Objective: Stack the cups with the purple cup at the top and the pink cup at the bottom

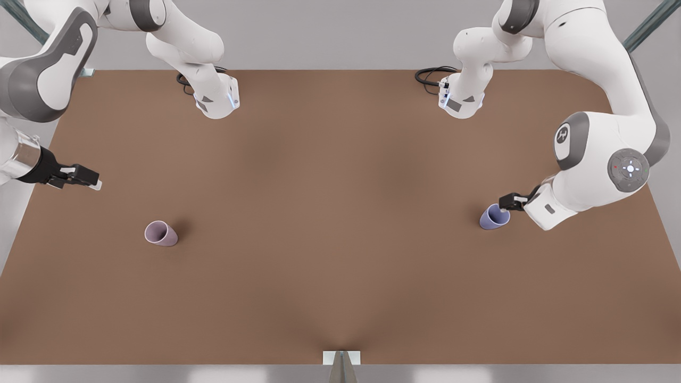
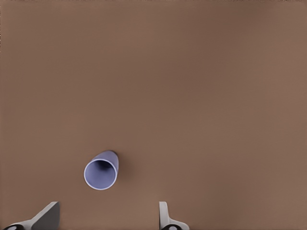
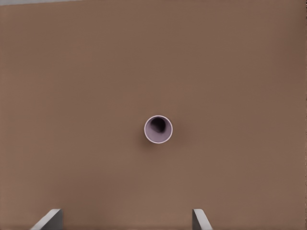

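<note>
The pink cup point(image 1: 160, 233) stands upright on the brown table toward the front view's left, and it sits mid-picture in the right wrist view point(image 3: 158, 129). My right gripper point(image 1: 88, 178) hovers up and to the left of it, open point(image 3: 125, 215), holding nothing. Toward the front view's right stands the purple cup point(image 1: 493, 217), upright too. My left gripper point(image 1: 511, 201) hangs just above its far rim. In the left wrist view the purple cup point(image 2: 101, 171) lies close ahead of the spread fingertips point(image 2: 108, 213), nearer one finger point(image 2: 50, 213).
The brown table point(image 1: 340, 213) lies bare between the two cups. Both arm bases point(image 1: 218, 101) point(image 1: 462, 101) with black cables sit at the back edge. A small metal bracket point(image 1: 341, 357) marks the middle of the front edge.
</note>
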Robot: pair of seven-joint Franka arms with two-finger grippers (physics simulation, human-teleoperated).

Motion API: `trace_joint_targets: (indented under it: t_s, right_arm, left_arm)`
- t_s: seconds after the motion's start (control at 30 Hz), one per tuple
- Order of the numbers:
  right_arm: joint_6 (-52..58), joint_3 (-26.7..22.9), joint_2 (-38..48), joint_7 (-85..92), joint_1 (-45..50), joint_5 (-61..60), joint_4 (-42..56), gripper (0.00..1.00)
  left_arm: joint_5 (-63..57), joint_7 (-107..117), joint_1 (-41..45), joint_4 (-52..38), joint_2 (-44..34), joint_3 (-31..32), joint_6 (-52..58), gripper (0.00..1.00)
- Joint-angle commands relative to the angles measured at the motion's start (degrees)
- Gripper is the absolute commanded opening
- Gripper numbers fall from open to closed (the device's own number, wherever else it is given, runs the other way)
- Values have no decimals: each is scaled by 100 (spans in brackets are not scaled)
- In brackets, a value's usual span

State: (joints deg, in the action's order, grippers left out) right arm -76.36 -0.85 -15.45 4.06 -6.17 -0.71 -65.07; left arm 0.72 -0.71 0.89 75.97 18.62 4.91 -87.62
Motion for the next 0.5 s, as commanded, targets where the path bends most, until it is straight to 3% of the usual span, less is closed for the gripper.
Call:
trace_joint_targets:
  t_s: [0.0,0.13,0.27,0.37,0.43,0.47]
  right_arm:
    - [-1,15,7,156,19,71,3,100]
    - [-115,15,-310,244,19,62,-471,100]
    - [-976,15,-477,1079,-95,-122,-1217,100]
    - [-2584,-90,-239,1835,-219,-131,-2571,100]
    - [-2813,-126,-432,1809,-210,-131,-2659,100]
    - [-3539,-135,-433,1800,-209,-140,-3088,100]
  left_arm:
    - [-11,44,-10,-3,-7,-16,-124,100]
    - [-11,53,-1,15,-7,-25,-97,100]
    - [-11,44,8,67,-7,-77,-80,100]
    - [-11,44,-1,76,1,-148,-88,100]
    - [-11,36,-1,85,10,-165,-80,100]
    - [-2,36,-1,94,10,-165,-71,100]
